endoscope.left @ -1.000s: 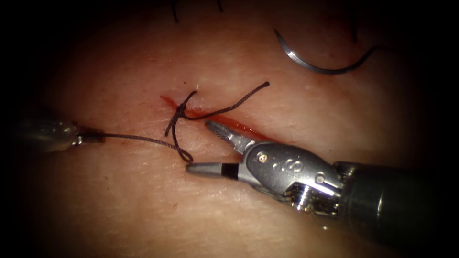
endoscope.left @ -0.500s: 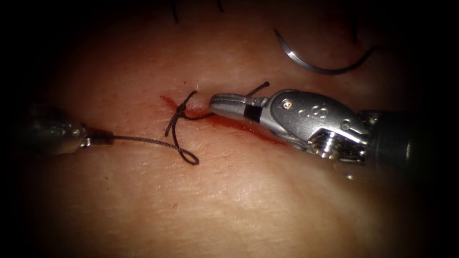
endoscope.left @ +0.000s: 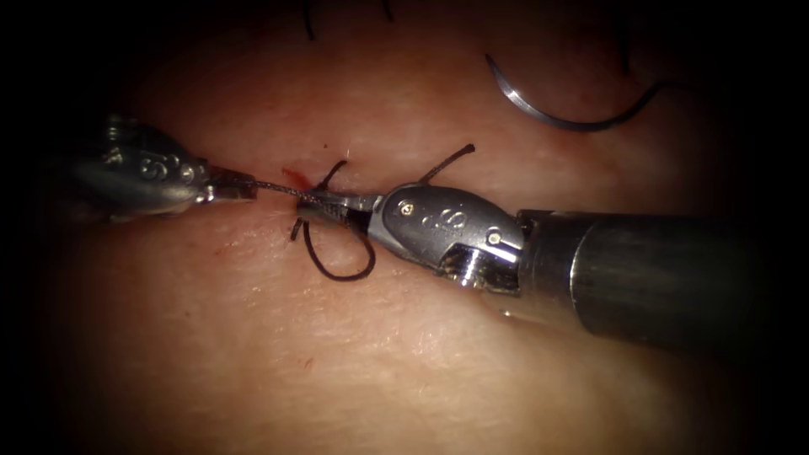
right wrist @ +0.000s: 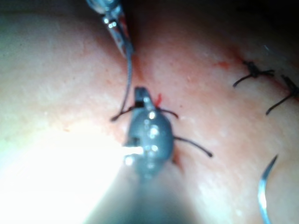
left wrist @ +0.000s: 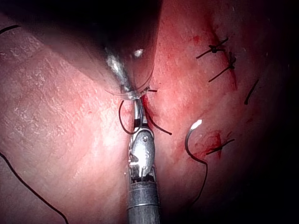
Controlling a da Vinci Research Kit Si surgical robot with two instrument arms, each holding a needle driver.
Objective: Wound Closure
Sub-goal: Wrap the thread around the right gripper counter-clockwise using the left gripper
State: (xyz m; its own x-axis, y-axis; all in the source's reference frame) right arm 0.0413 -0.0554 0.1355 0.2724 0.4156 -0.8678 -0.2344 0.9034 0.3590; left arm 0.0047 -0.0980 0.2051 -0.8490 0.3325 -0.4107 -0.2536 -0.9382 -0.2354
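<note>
Pale tissue (endoscope.left: 404, 354) lies below: my left gripper (endoscope.left: 232, 187) clamps the thread (endoscope.left: 278, 190), my right gripper (endoscope.left: 337, 206) is by the knot (endoscope.left: 313, 200) with the thread looped over its jaws, the needle (endoscope.left: 556, 114) lies free, and overpulling could tear the cut (endoscope.left: 291, 175).

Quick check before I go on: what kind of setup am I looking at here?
Most likely a bench suturing practice setup. Pale tissue bears a cut with red fluid, the curved needle lies free on it, and finished stitches sit nearby.

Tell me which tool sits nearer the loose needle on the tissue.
Right. The needle lies free on the tissue, up and right of the cut. The right tool has its body beneath it; the left tool, holding thread, is far left.
</note>
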